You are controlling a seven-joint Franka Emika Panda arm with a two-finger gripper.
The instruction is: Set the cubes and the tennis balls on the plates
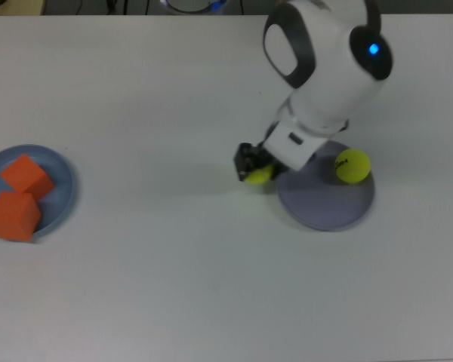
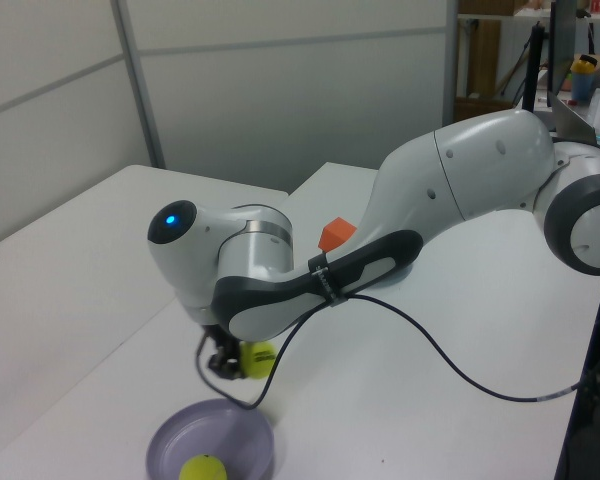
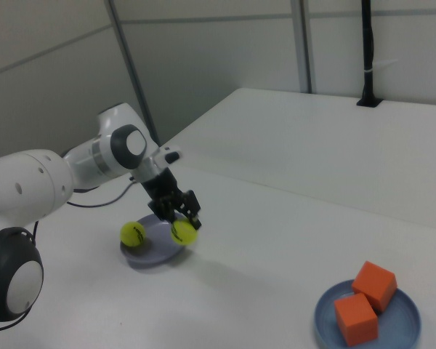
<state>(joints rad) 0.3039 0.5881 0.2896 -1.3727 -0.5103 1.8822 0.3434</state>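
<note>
The held ball sits clamped between the jaws of the gripper, lifted clear of the table, so the jaws are closed on it. In the right view it hangs just at the right rim of the grey plate, and in the top view it shows as a sliver of yellow under the fingers, just off the top view's left edge of that plate. The other ball already rests on the plate, on the far side of it from the jaws. Well away from the jaws, toward the top view's left edge, the blue plate holds both cubes, touching one another. So this looks like the last carry of the task: three things are placed and only the gripped ball is left. The next move, as I judge it, calls for a short shift over the plate's bare middle, a lowering close to the surface, then letting go gently, since a ball dropped from height could roll over the shallow rim or knock the one already there. The table is plain white and matte, with a seam across it in the right view. Behind stand pale partition walls with grey posts, and the left view shows a cable trailing from the arm and shelving at the far right.
</note>
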